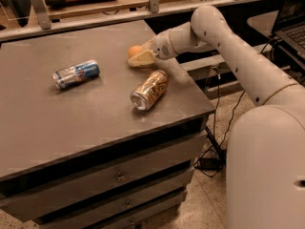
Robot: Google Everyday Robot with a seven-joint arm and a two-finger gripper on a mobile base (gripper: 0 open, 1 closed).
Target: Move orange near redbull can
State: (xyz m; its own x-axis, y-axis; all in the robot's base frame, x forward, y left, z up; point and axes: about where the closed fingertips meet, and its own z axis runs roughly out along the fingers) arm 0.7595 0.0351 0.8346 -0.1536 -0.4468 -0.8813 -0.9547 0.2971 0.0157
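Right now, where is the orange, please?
In the camera view, the orange sits far right on the table, at the gripper, beyond the gold can.

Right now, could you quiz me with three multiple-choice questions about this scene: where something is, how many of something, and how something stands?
1. Where is the claw?
A) beside the orange, near the far right edge of the table
B) at the table's near left corner
C) under the table

2. How many cans are on the table?
A) one
B) two
C) four

3. How is the Red Bull can placed?
A) upright
B) lying on its side
C) stacked on another can

Answers:
1 A, the claw sits right by the orange.
2 B, only the Red Bull can and the gold-and-brown can show.
3 B, its length runs along the tabletop.
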